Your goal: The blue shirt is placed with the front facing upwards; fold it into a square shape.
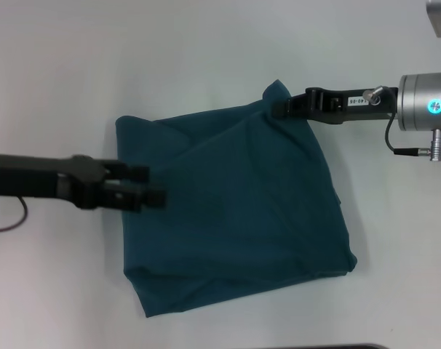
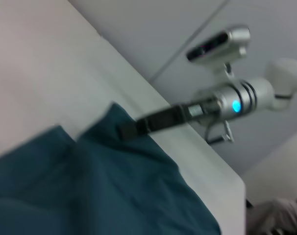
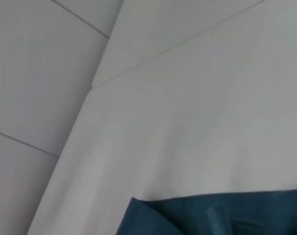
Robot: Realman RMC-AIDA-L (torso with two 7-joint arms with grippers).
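White tabletop (image 1: 206, 51) fills head view. Blue shirt (image 1: 242, 218), folded to rough square w/ creases, lies center frame, no print showing. Right gripper (image 1: 282, 106) enters from upper right, fingers clenched on shirt's upper-right corner, which is pulled up into a peak. Left gripper (image 1: 153, 185) comes in from left-center, tips over shirt's left edge; jaw state: cannot tell. Left wrist view shows right gripper (image 2: 126, 131) on cloth corner.

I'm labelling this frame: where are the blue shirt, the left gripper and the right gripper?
blue shirt (image 1: 242, 218): head view, middle of the folded cloth.
left gripper (image 1: 151, 185): head view, between its fingertips.
right gripper (image 1: 284, 106): head view, tip at the shirt's far corner.
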